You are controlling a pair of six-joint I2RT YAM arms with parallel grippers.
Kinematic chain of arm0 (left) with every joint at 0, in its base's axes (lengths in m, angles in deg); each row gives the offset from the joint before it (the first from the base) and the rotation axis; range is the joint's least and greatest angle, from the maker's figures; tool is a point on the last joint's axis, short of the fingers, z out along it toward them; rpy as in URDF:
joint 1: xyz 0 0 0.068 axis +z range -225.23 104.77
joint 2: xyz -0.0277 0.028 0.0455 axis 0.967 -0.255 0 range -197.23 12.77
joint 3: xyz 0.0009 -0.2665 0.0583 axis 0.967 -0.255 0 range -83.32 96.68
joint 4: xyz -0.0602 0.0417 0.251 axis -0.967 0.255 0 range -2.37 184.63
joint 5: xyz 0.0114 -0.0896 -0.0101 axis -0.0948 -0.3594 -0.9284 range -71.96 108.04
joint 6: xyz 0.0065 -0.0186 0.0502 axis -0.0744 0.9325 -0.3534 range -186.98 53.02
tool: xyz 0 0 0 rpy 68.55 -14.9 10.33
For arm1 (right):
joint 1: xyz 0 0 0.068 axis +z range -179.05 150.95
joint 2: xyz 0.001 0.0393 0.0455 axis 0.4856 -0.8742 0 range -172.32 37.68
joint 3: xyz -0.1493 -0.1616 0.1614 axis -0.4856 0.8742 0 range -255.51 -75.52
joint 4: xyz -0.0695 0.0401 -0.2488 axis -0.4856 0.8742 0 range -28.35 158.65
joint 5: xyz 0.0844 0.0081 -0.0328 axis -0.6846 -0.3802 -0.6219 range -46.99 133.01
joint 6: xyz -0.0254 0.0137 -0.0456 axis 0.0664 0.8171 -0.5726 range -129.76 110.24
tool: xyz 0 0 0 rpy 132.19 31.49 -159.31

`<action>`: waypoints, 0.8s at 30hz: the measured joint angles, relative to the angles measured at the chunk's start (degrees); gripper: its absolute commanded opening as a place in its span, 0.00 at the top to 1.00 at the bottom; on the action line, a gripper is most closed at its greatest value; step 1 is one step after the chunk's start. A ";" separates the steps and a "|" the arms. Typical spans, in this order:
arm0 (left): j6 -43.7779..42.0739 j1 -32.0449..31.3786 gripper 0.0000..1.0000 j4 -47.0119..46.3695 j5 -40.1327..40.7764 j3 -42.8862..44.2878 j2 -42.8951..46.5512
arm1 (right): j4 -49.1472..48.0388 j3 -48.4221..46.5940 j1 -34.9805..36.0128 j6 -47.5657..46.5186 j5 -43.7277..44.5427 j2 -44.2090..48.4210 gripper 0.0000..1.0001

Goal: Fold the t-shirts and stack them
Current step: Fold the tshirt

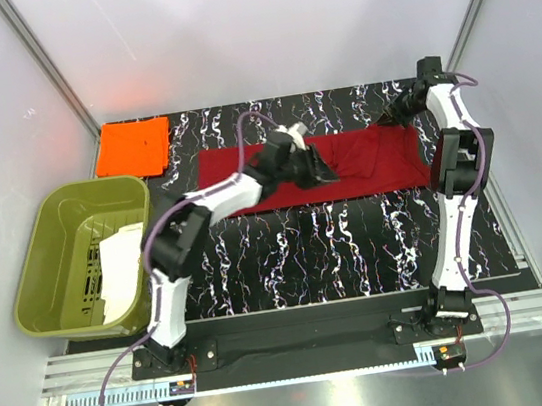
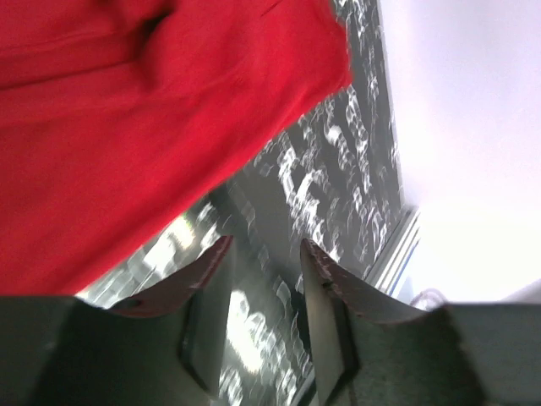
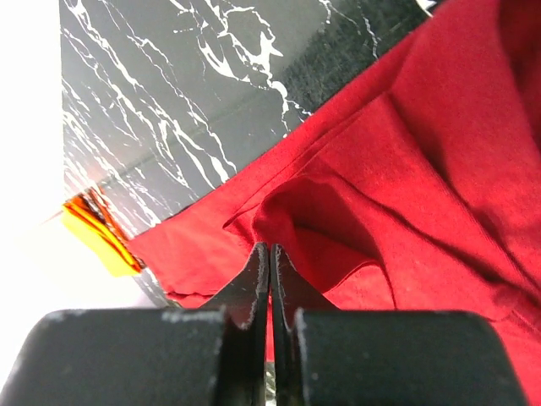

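Observation:
The dark crimson t-shirt lies spread in a long band across the back of the black marbled mat. My right gripper is at its far right edge, shut on a raised fold of the red cloth, which tents up at the fingertips. Over the middle of the shirt hovers my left gripper, open. Only mat shows between its fingers, and the red t-shirt lies just beyond them. The orange t-shirt sits folded flat at the back left corner; its edge shows in the right wrist view.
An olive-green tub stands off the mat's left side with a white object inside. The black marbled mat runs to the arms' black mounting bar. White walls close in the back and both sides.

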 measured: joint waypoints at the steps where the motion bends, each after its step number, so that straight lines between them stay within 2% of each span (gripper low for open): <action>1: 1.88 -1.27 0.60 -2.82 1.51 0.48 -2.05 | -0.02 0.26 -0.11 0.52 -0.02 0.24 1.00; 4: 7.17 -4.17 0.57 -7.48 5.70 3.74 -8.28 | -0.39 1.09 -0.28 1.73 -0.44 0.72 1.00; 5: 9.09 -5.05 0.52 -7.98 7.78 5.97 -10.93 | -0.50 1.33 -0.35 1.97 -0.61 0.81 1.00; 7: 10.91 -6.14 0.50 -8.13 11.54 8.98 -14.01 | -0.81 2.01 -0.44 2.34 -1.05 0.98 1.00; 14: 15.56 -8.85 0.52 -6.19 23.52 18.05 -18.14 | -1.66 5.22 -0.46 2.93 -2.16 2.10 1.00; 16: 16.96 -9.25 0.55 -5.75 25.62 19.98 -18.78 | -1.92 5.79 -0.50 3.15 -2.78 2.29 1.00; 24: 22.71 -10.91 0.55 -1.16 30.62 23.08 -21.66 | -3.48 6.86 -0.76 3.58 -3.65 2.64 1.00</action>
